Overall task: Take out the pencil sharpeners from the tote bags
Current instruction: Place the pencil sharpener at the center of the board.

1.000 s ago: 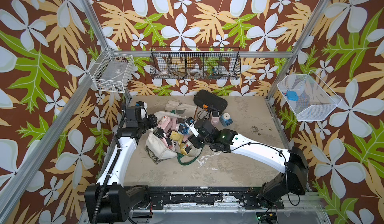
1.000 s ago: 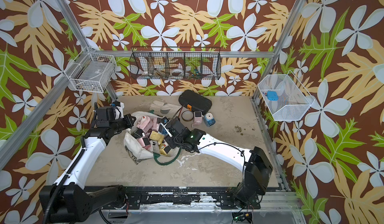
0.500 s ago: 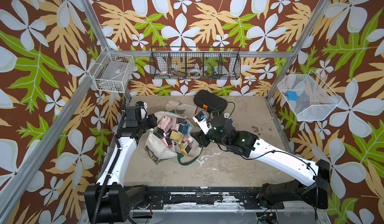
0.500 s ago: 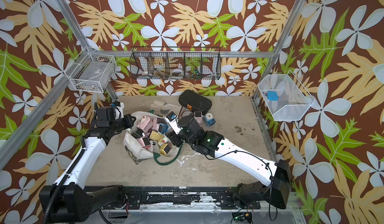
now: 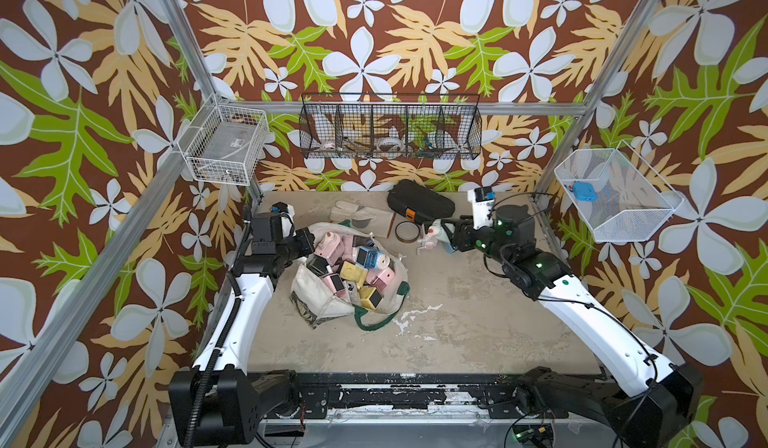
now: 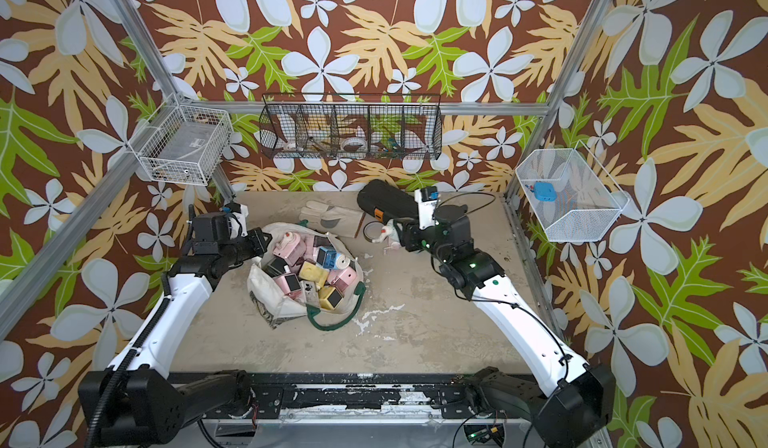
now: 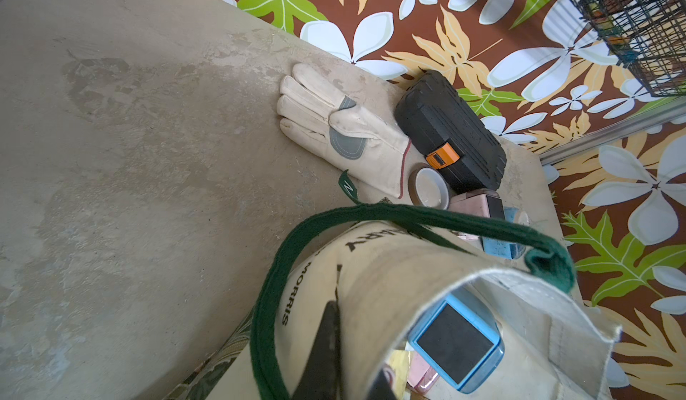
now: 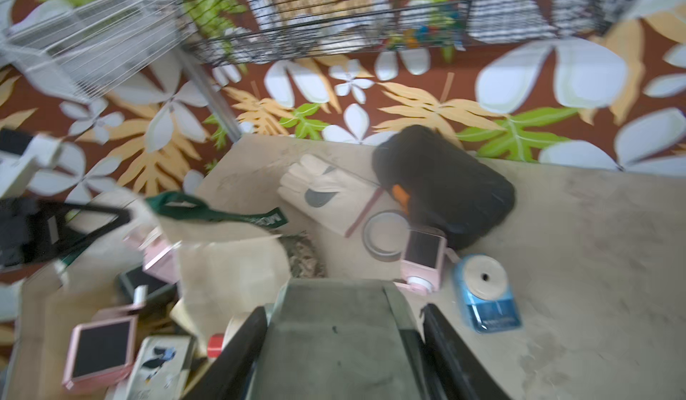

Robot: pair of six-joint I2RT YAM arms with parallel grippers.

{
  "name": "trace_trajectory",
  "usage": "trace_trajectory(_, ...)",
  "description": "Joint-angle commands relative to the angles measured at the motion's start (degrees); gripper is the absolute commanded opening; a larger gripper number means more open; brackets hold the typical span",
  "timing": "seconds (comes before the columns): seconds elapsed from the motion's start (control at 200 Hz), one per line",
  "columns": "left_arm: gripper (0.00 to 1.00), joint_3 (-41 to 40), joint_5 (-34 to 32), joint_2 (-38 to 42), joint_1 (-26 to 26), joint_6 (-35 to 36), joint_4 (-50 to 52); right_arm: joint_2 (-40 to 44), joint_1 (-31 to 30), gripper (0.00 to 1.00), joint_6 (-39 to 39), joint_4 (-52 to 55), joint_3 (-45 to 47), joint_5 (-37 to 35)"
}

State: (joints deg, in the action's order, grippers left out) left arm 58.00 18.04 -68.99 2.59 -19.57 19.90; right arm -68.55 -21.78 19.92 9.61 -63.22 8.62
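Observation:
The cream tote bag (image 5: 316,302) (image 6: 270,298) lies open at mid-left, full of pencil sharpeners in pink, yellow and blue (image 5: 368,256) (image 6: 328,256). My left gripper (image 5: 309,240) (image 6: 262,240) (image 7: 352,346) is shut on the bag's canvas rim beside its green handle (image 7: 408,216); a blue sharpener (image 7: 456,346) shows inside. My right gripper (image 5: 451,233) (image 6: 401,233) (image 8: 341,327) hovers at the back right, shut on a pale mint sharpener (image 5: 434,233) (image 8: 334,338). A pink sharpener (image 8: 423,257) and a blue one (image 8: 486,294) stand on the table just beyond it.
A black hard case (image 5: 419,205), a pale glove (image 5: 361,217) and a brown tape roll (image 5: 406,230) lie at the back. Wire baskets hang on the walls: white (image 5: 226,148), black (image 5: 390,127), and white (image 5: 615,200) on the right.
My right arm has swung from over the bag to the back right, carrying a sharpener out of it. The left arm has held still on the bag.

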Motion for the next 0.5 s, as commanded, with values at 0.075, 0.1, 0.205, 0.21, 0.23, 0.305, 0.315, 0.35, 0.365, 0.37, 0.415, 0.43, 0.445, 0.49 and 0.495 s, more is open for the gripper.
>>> trace_trajectory(0.075,0.0,0.3,0.0,0.6,0.1,-0.4,-3.1,-2.0,11.6,0.3,11.9,-7.9,4.5,9.1)
trace_trajectory(0.1,0.0,0.3,0.0,0.6,0.1,-0.4,-3.1,-2.6,12.9,0.3,13.0,-8.9,5.1,10.1)
trace_trajectory(0.205,0.0,0.3,0.0,0.6,0.1,-0.4,-3.1,-5.4,17.7,0.3,17.2,-12.1,7.1,12.6)
trace_trajectory(0.21,0.0,0.3,0.0,0.6,0.1,-0.4,-3.1,-5.6,17.9,0.3,17.3,-12.2,7.2,12.5)
trace_trajectory(0.23,0.0,0.3,0.0,0.6,0.1,-0.4,-3.0,-6.0,18.6,0.3,17.9,-12.7,7.5,12.5)
trace_trajectory(0.305,0.0,0.3,0.0,0.6,0.1,-0.4,-3.1,-8.0,21.0,0.3,19.4,-14.9,8.3,12.8)
trace_trajectory(0.315,0.0,0.3,0.0,0.6,0.2,-0.4,-3.1,-8.2,21.3,0.3,19.6,-15.1,8.4,12.9)
trace_trajectory(0.35,0.0,0.3,0.0,0.6,0.2,-0.4,-3.1,-9.3,22.3,0.3,20.4,-15.7,8.6,13.1)
trace_trajectory(0.365,0.0,0.3,0.0,0.7,0.2,-0.4,-3.1,-9.8,22.8,0.3,20.9,-16.1,8.8,13.4)
trace_trajectory(0.37,0.0,0.3,0.1,0.6,0.2,-0.4,-3.1,-9.9,23.0,0.3,21.1,-16.3,8.8,13.4)
trace_trajectory(0.415,0.0,0.3,0.1,0.6,0.2,-0.4,-3.1,-11.2,24.3,0.3,22.7,-17.6,9.5,13.7)
trace_trajectory(0.43,0.0,0.3,0.0,0.6,0.2,-0.4,-3.1,-11.5,24.8,0.3,23.4,-18.2,9.7,13.8)
trace_trajectory(0.445,0.0,0.3,0.1,0.6,0.1,-0.4,-3.1,-12.0,25.2,0.3,24.0,-18.8,9.9,13.9)
trace_trajectory(0.49,0.0,0.3,0.1,0.6,0.1,-0.4,-3.0,-13.3,26.2,0.3,25.6,-20.5,10.4,14.2)
trace_trajectory(0.495,0.0,0.3,0.1,0.6,0.1,-0.4,-3.1,-13.5,26.3,0.3,25.8,-20.6,10.4,14.2)
